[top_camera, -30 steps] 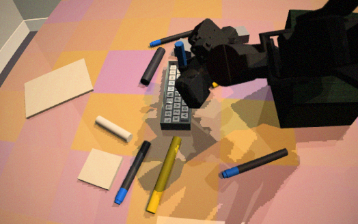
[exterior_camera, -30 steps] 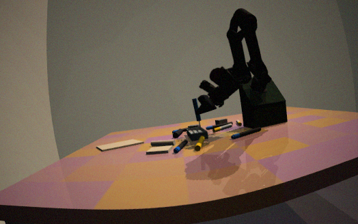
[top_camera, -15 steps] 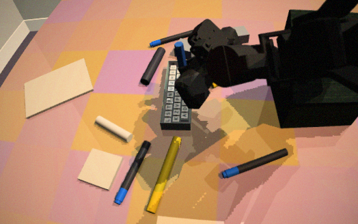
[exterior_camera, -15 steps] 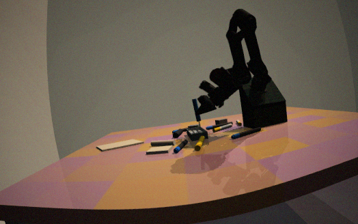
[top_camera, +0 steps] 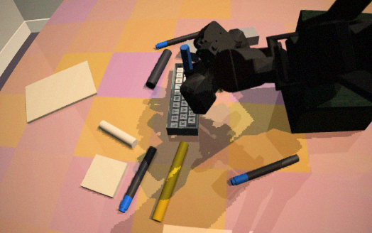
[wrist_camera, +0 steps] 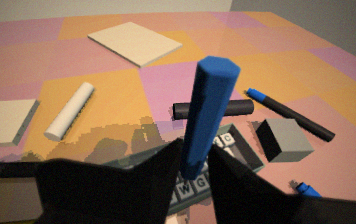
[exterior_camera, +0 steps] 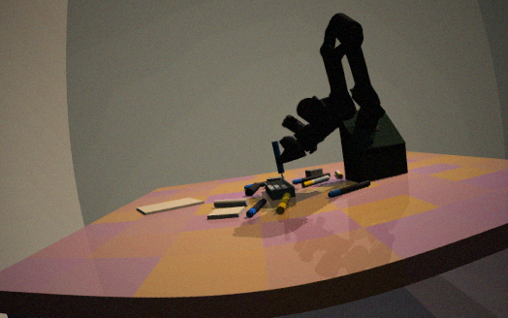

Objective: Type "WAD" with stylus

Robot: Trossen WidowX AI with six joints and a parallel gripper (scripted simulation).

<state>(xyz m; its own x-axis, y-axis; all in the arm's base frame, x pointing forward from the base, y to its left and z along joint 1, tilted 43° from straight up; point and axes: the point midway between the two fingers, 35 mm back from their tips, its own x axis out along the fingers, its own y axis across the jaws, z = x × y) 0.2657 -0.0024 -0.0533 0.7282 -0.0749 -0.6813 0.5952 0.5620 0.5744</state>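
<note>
Gripper (wrist_camera: 194, 167), fingers nearly closed and clamped on the lower shaft of the blue stylus (wrist_camera: 207, 112), which stands almost upright with its tip down over the keyboard (top_camera: 182, 106). In the exterior view the tip appears to rest at or just above the keys; contact cannot be confirmed. The keyboard lies near the middle of the tabletop, on the side toward the arm's base, its long axis running away from the front edge.

Legible writing: in the wrist view, keycaps just beside the stylus read "W" and what looks like "G", and one near the far end reads "C"; other legends are too small to read. No brand marks are visible.

Risks, as judged: the keys are closely packed, so a slightly off-centre tip could strike a neighbouring letter; a firm press on a tilted stylus could push it upward through the fingers or lever it out of the grip.

Surroundings: a dark cylinder (top_camera: 158, 68) and a grey block (wrist_camera: 284, 139) lie just beside the keyboard's far end; a white cylinder (top_camera: 118, 133), blue-capped pens (top_camera: 138, 179) and a yellow marker (top_camera: 170, 181) lie toward the front edge.
</note>
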